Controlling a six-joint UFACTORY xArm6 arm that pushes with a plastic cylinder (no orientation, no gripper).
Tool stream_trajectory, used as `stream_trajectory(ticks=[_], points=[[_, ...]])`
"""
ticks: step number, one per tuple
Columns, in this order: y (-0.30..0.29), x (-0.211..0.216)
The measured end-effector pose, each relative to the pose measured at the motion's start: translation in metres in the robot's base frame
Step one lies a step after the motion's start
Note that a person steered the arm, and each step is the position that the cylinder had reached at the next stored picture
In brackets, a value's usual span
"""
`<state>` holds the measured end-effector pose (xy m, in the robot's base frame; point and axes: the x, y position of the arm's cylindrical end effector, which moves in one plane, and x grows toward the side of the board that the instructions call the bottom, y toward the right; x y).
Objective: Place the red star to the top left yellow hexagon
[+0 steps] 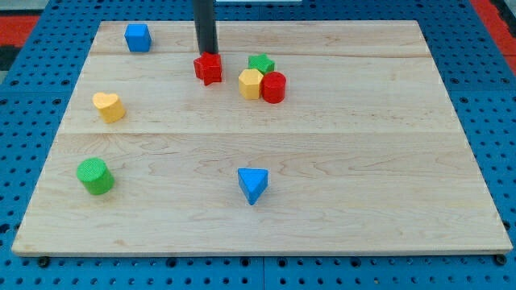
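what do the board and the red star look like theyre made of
The pale board looks like unvarnished or matte wood: visible grain lines and plank seams run across it. The red star block, just below my tip, has a uniform solid colour with a slight sheen, so painted wood or plastic; the view cannot settle which.

On the wooden board (322, 161) I see a blue cube (138, 37) in the far left corner. A yellow heart (108, 106) lies at the left side, and a green cylinder (95, 176) sits nearer, also left. A blue triangle (252, 184) rests near the middle. Far off, a green star (261, 64) and a red cylinder (273, 87) sit close together.
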<state>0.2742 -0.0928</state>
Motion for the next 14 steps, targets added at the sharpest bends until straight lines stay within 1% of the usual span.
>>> stream_trajectory(ticks=[2,4,5,8,9,10,12,14], points=[[-0.006,0.012],[-0.02,0.039],[0.002,0.046],[0.025,0.046],[0.009,0.036],[-0.033,0.032],[-0.032,0.088],[-0.013,0.104]])
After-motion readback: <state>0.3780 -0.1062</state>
